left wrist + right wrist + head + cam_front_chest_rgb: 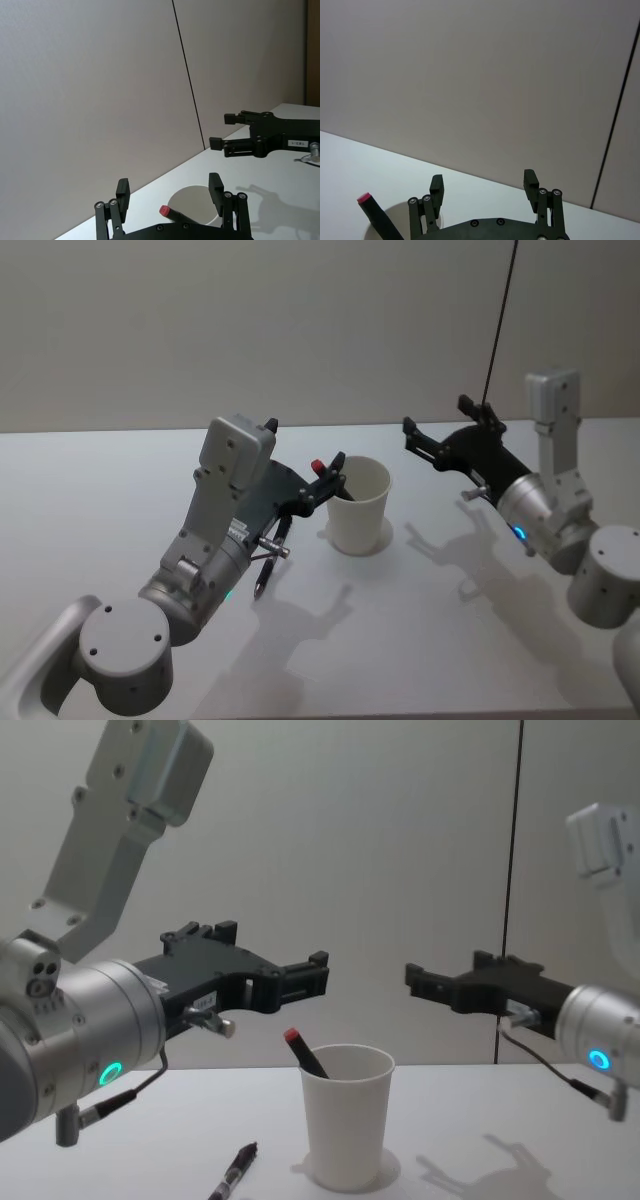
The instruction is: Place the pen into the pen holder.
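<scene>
Background: plain beige wall [200, 320]; white table [100, 480].
Cup [360, 505]: upright at mid-table; its base is hidden behind the left gripper's body in the left wrist view.
Pen [305, 1055]: stands leaning in the cup, red end above the rim on the robot's left side; lower barrel hidden inside.
Second pen [233, 1172]: lies on the table to the left of the cup, apart from it; partly covered by the left arm in the head view and cut off at the chest view's bottom edge.
Left gripper [303, 445]: above the cup's left rim, jaws spread wide, empty, clear of the red end.
Right gripper [438, 415]: raised to the right of the cup, well apart; jaws wide, holding nothing.
</scene>
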Controlling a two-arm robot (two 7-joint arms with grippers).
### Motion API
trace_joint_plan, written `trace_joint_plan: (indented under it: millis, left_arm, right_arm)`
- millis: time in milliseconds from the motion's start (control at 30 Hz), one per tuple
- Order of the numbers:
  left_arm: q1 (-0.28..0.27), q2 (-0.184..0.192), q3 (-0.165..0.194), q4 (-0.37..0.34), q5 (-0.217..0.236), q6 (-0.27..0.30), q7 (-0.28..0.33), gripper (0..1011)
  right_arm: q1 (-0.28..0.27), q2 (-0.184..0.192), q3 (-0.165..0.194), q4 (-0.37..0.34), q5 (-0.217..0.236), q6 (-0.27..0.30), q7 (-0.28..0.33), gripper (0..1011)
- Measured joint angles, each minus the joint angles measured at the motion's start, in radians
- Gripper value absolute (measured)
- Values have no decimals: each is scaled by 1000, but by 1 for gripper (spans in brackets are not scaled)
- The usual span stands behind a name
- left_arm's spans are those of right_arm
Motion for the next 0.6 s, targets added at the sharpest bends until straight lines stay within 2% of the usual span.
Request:
trace_joint_plan:
  millis: [333, 600]
  left_arm:
    - [0, 0, 0, 0, 0, 0, 0, 1004]
    - [0, 0, 0, 0, 0, 0, 0, 1004]
  right_arm:
    - [-93, 39, 16, -146, -26, 85, -40, 1001]
    - [-150, 64, 28, -228, -43, 124, -62, 1001]
